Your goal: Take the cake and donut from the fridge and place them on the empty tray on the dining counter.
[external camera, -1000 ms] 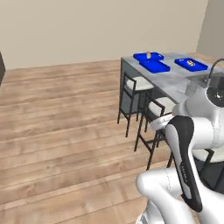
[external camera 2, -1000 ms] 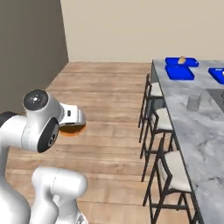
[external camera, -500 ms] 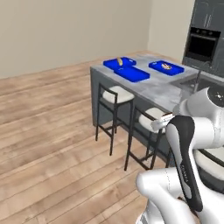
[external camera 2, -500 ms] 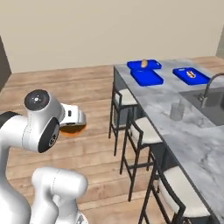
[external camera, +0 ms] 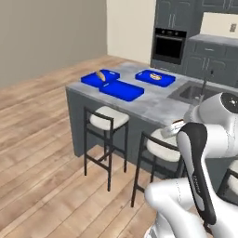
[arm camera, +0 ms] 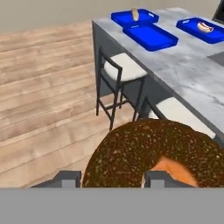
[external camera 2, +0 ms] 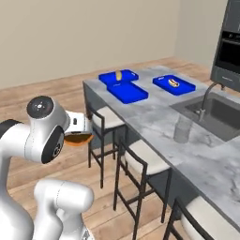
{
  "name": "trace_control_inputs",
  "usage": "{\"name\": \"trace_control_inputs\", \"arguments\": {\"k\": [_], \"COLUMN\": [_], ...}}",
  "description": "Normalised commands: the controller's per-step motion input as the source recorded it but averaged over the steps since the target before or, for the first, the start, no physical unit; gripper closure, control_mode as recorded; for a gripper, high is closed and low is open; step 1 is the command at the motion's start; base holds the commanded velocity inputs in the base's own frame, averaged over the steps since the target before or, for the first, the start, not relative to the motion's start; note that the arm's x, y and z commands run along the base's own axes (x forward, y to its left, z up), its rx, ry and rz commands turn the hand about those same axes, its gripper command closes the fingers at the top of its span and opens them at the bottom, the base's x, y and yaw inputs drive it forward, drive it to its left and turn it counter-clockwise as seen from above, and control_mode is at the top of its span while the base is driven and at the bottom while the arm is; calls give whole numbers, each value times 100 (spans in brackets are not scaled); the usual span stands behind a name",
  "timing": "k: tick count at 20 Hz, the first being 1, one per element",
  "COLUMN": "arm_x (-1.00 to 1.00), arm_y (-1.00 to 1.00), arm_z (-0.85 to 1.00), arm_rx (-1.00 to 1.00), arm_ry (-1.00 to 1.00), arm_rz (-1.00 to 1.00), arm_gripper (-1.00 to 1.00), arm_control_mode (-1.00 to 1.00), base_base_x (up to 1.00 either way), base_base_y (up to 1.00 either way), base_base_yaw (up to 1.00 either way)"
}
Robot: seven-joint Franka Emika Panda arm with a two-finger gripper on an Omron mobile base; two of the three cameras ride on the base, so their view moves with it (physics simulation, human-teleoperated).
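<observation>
wood plank flooring (external camera: 42,139) ran along the dining counter (external camera 2: 154,124), a marble-topped island with a dark base. three blue trays lay at the far end of the counter from the sink (external camera 2: 220,112). the tray (external camera 2: 127,91) nearest the stools was bare. the bread tray (external camera 2: 118,76) lay touching it on the wall side, and the hot dog tray (external camera 2: 174,84) lay apart from it, toward the sink. a glass (external camera 2: 182,129) stood on the counter near the faucet (external camera 2: 205,101). white-cushioned stools (external camera: 108,118) stood along the counter's near side. the gripper (arm camera: 113,179) was clamped on the donut (arm camera: 153,155), whose dark glaze and orange-tan rim showed between the fingertips (arm camera: 68,178). the donut hung over the floor, short of the counter, well apart from the tray.
</observation>
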Motion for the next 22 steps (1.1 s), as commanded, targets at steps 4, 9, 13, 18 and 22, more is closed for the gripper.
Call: {"name": "trace_control_inputs", "arguments": {"k": [4, 9, 13, 18, 22], "arm_x": [0, 0, 0, 0, 0], "arm_y": [0, 0, 0, 0, 0], "arm_z": [0, 0, 0, 0, 0], "arm_rx": [0, 0, 0, 0, 0], "arm_ry": [0, 0, 0, 0, 0], "arm_rz": [0, 0, 0, 0, 0], "arm_gripper": [100, 100, 100, 100, 100], "arm_control_mode": [100, 100, 100, 100, 100], "base_base_x": [100, 100, 100, 100, 96], "base_base_y": [80, 84, 86, 90, 92], "base_base_yaw": [-49, -49, -49, -49, -48]}}
